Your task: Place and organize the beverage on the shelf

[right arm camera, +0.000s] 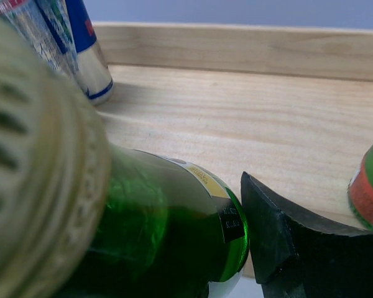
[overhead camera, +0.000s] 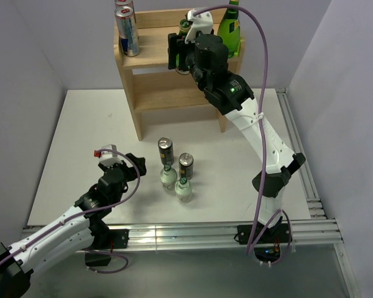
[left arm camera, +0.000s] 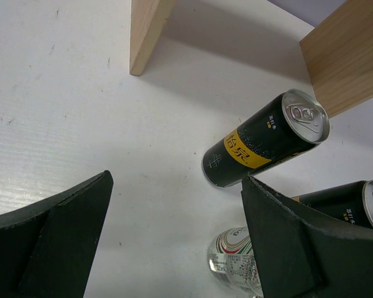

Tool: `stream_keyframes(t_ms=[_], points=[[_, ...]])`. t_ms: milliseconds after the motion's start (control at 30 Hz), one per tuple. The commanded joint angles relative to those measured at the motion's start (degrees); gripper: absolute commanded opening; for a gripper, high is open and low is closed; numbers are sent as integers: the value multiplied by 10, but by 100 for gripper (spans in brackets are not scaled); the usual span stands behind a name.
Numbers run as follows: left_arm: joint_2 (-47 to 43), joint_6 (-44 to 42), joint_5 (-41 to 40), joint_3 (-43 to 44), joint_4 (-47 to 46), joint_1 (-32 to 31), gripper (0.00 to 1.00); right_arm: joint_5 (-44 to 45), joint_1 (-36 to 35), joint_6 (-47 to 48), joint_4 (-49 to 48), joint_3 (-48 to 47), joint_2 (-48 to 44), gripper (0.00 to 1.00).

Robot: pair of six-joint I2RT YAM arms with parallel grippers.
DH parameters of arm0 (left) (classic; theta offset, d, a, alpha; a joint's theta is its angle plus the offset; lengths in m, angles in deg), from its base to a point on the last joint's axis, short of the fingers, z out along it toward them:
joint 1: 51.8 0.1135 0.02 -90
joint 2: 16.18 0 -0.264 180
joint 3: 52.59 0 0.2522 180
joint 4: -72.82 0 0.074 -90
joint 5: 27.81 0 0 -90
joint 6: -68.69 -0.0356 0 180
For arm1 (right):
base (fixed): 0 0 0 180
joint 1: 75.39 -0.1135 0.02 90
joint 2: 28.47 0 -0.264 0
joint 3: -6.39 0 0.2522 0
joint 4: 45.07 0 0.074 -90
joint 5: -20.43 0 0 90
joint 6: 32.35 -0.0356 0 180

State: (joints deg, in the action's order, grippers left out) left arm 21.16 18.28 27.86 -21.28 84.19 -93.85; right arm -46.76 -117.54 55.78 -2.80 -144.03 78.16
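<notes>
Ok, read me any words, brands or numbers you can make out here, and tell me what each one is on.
"怡泉": yellow band of the black can.
Small print by that can's rim: too small to read.
Label on the clear bottle: too small.
Label on the nearest green bottle: blurred.
Red lettering on the blue-and-silver cans on the shelf: unreadable.

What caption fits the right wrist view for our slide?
Right gripper grips a green bottle at the shelf's top tier, blue-and-silver cans behind left, second green bottle at right.
</notes>
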Motion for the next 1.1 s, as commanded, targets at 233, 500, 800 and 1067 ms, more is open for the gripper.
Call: stream_keyframes(t_ms=[233, 500, 800, 1067], points=[[-3, -9, 4, -4, -19, -1, 92, 40, -3, 51, -182, -64, -13, 0], [-10, -7, 2, -6, -18, -1, 92, 40, 22, 43, -200, -80, 14, 0], [-16, -7, 4, -8, -16, -1, 92, 35, 48, 23, -197, -78, 39, 0], [-16, -7, 4, -6, -14, -1, 92, 34, 60, 20, -193, -76, 51, 0]])
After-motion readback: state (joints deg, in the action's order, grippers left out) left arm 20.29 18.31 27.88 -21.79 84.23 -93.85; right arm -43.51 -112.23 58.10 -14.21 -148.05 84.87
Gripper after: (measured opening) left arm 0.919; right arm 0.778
